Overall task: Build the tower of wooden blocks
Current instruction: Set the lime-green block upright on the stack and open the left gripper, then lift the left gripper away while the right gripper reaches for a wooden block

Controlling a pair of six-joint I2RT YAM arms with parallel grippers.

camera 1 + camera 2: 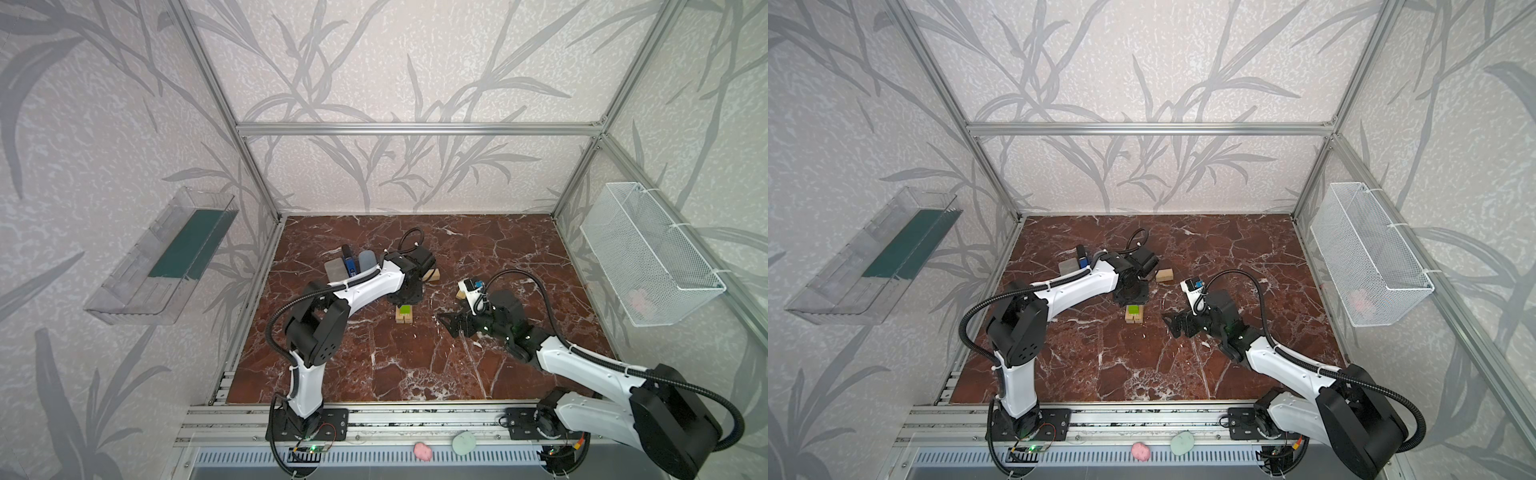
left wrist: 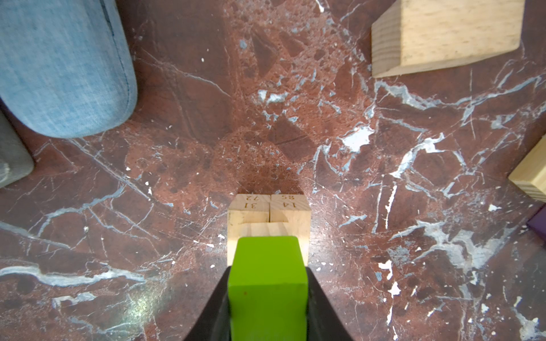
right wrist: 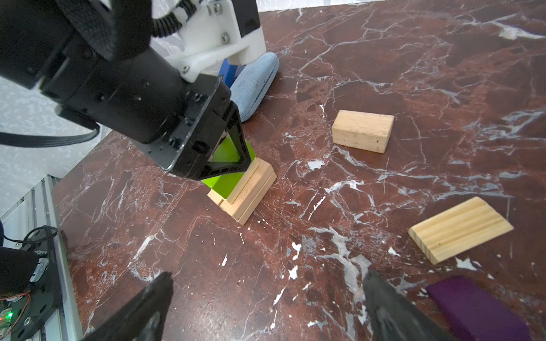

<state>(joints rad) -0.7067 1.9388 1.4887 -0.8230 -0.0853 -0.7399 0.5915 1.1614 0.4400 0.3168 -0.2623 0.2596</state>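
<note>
Clamping green block [image 2: 267, 283], stamped numbers [image 2: 269, 202], left wrist

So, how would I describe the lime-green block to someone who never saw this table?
On the red marble table, near the middle, stands a short tower of tan wood blocks. The lime-green block is at its top, clamped in the left gripper; it alone is bright green.
</note>
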